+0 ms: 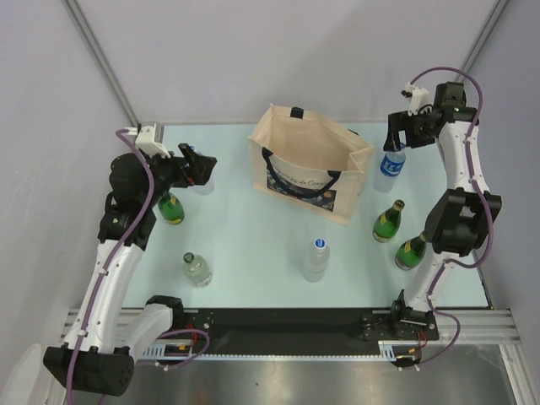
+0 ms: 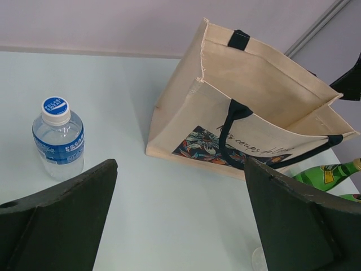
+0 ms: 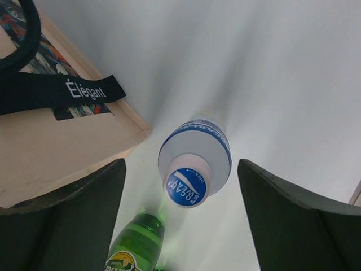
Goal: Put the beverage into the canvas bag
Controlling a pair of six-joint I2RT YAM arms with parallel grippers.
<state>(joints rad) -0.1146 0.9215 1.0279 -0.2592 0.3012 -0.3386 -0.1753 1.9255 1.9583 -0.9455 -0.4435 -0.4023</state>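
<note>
The beige canvas bag (image 1: pixel 308 164) with navy handles and a dark printed panel stands open at the middle of the table; it also shows in the left wrist view (image 2: pixel 254 101). My right gripper (image 1: pixel 398 142) is open and hangs above a blue-capped, blue-labelled water bottle (image 1: pixel 390 165), just right of the bag. In the right wrist view the bottle (image 3: pixel 194 164) stands upright below and between my open fingers (image 3: pixel 180 164), not touched. My left gripper (image 1: pixel 200 165) is open and empty (image 2: pixel 180 164), left of the bag, beside another blue-labelled water bottle (image 2: pixel 58 138).
Two green bottles (image 1: pixel 389 222) (image 1: pixel 411 251) stand right of the bag and nearer the front. A green bottle (image 1: pixel 171 208) and a clear bottle (image 1: pixel 197 270) stand on the left. A blue-capped clear bottle (image 1: pixel 315 259) stands front centre. Walls close the back and sides.
</note>
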